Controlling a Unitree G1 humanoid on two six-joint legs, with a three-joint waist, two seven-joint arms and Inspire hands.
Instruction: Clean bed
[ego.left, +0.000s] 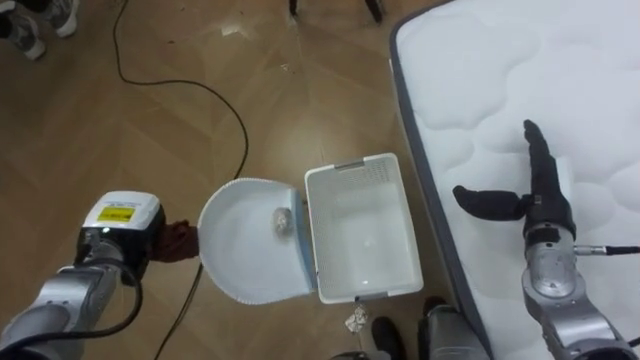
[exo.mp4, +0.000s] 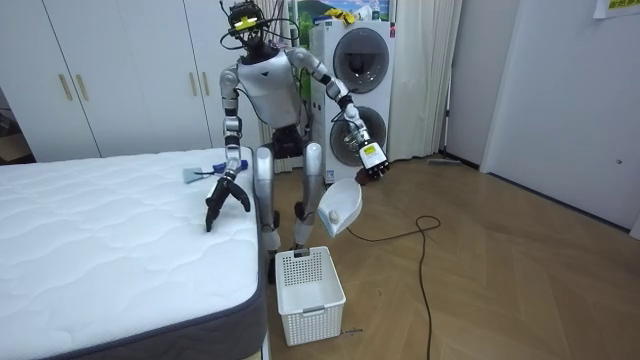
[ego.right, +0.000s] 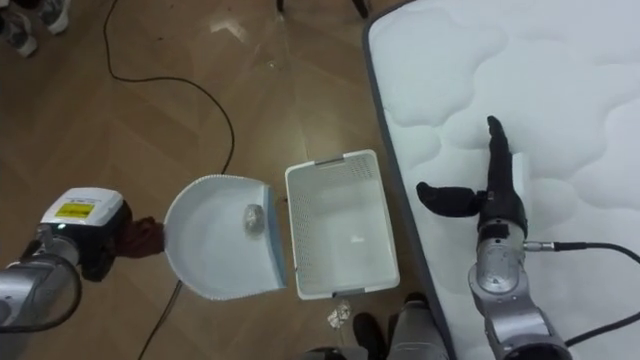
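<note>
Left eye view.
- Left hand (ego.left: 172, 240), lower left: fingers curled round the handle end of a white dustpan (ego.left: 240, 262), held tipped above the wooden floor.
- Crumpled paper wad (ego.left: 282, 220): in the pan, near the edge that lies just beside the basket.
- White slatted basket (ego.left: 395, 215): on the floor between dustpan and bed, nothing clearly seen inside.
- Bed (ego.left: 600, 60): bare quilted white mattress, grey edge, no litter on the visible part.
- Right hand (ego.left: 537, 195): over the mattress near its edge, fingers straight, thumb spread wide, holding nothing.
- Small crumpled scrap (ego.left: 357, 320): on the floor at the basket's near end.

Room view.
- Stands at the bedside, washing machine (exo.mp4: 360, 60) behind, dustpan tipped down above the basket.
- Blue object (exo.mp4: 195, 173): on the mattress beyond the right hand, too small to identify.

Right eye view.
- Same layout, nothing added.

Progress, as judged.
- Wad collected but not yet dumped, so emptying into the basket likely next.
- Blue object and floor scrap left to deal with.

Unclear.
- Dustpan handle hidden inside the left hand.
- Contact between right fingertips and mattress cannot be told.
- Far side of the bed cut off.
</note>
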